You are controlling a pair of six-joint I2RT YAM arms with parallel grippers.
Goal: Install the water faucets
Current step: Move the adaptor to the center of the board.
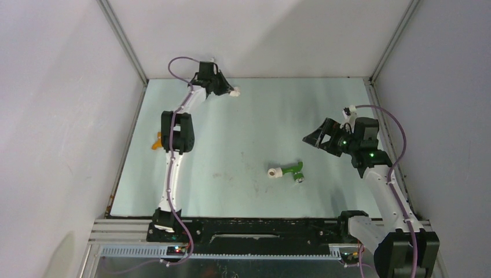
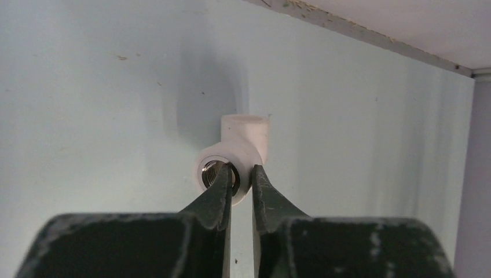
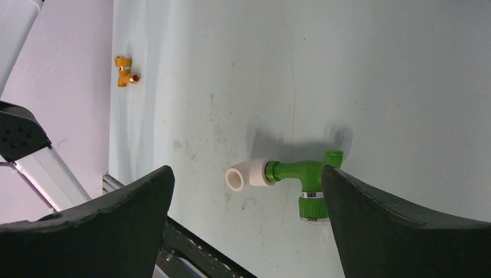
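At the back of the table (image 1: 260,116), your left gripper (image 2: 241,174) pinches a white elbow (image 2: 246,136) by its rim; your right gripper (image 3: 247,169) hangs spread; its camera shows the green faucet (image 3: 298,172) mid-table and the orange faucet (image 3: 124,70) at the left edge, half-hidden overhead.

A green faucet (image 3: 301,172) lies on its side near the middle of the pale table (image 1: 243,116), one end seated in a white elbow fitting (image 3: 246,175), its grey-ringed spout end opposite. A small orange faucet (image 3: 124,70) lies well apart, at the table's left edge.
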